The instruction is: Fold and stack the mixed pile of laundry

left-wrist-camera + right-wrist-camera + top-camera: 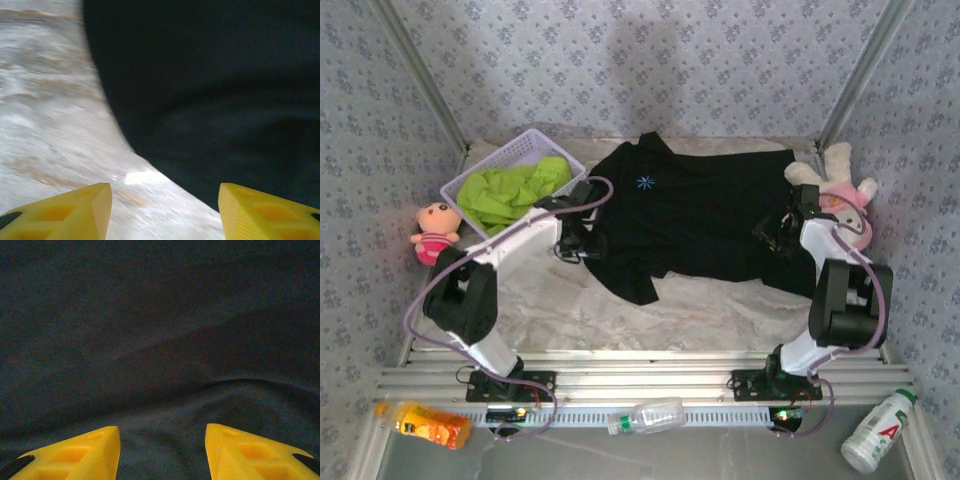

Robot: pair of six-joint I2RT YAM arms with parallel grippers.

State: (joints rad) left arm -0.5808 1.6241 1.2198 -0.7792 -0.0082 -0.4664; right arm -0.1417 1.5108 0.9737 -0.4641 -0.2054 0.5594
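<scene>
Black T-shirt lies spread for folding: its edge just ahead of your left gripper, jaws apart and empty. Cloth sits right under your right gripper, also apart. Lime-green T-shirt waits in the basket beyond the left.

**A:** What do the arms look like?

**B:** The left arm and right arm match. Both have white links between chunky black joint housings, and each stands on a black base.

**A:** Any wiring?

**B:** A thin lavender cable hangs in a loose loop off the left arm. The right arm carries one like it.

**A:** And the tools?

**B:** The left tool has two bright yellow fingers. They are wedge-shaped, with shallow moulded pockets in their faces and a black patch at the outer corner. The right tool looks the same.
</scene>
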